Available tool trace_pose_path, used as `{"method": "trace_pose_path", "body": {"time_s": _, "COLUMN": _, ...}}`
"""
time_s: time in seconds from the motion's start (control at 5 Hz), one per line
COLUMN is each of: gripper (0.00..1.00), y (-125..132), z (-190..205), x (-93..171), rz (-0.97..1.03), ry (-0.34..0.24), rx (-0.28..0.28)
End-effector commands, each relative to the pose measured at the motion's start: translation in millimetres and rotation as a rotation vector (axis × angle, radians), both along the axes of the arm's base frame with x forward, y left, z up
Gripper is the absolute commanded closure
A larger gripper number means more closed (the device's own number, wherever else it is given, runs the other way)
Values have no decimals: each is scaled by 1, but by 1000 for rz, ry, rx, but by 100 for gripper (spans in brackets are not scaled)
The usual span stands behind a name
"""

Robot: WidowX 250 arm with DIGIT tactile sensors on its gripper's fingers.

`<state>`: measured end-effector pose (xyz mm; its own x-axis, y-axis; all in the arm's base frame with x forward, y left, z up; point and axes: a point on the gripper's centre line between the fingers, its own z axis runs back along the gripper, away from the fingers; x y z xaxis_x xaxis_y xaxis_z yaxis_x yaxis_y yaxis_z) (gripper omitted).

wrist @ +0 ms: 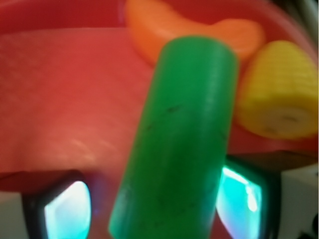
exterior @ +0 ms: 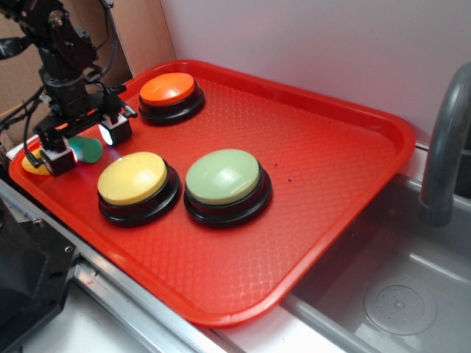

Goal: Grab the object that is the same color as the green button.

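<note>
Red tray [exterior: 324,184] holds three buttons (green cylinder [wrist: 179,144] between fingers [wrist: 67,211]).

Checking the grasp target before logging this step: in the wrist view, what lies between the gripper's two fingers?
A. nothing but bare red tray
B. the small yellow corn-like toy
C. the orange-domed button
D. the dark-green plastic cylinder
D: the dark-green plastic cylinder runs lengthwise between the fingers of the gripper, with the yellow corn-like toy off to the side.

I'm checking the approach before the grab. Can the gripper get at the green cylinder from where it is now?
Probably yes. The gripper is open, with the green cylinder lying between its fingers; nothing else sits between them. The yellow corn toy and an orange piece lie close by, beyond the cylinder's far end.
</note>
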<state>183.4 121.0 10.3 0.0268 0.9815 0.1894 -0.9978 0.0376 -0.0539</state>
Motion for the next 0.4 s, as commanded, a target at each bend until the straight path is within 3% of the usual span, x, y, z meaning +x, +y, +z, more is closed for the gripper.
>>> {"method": "trace_pose_path", "body": {"time_s": 0.0, "gripper": 100, "y": -2, "z": 8, "x": -6, "rz": -104, "ry": -49, "rx": 12}}
{"method": "trace_pose_path", "body": {"time_s": 0.2, "gripper": 100, "y": -3, "z": 22, "x": -1, "rz": -268, "ry": -22, "rx": 27}}
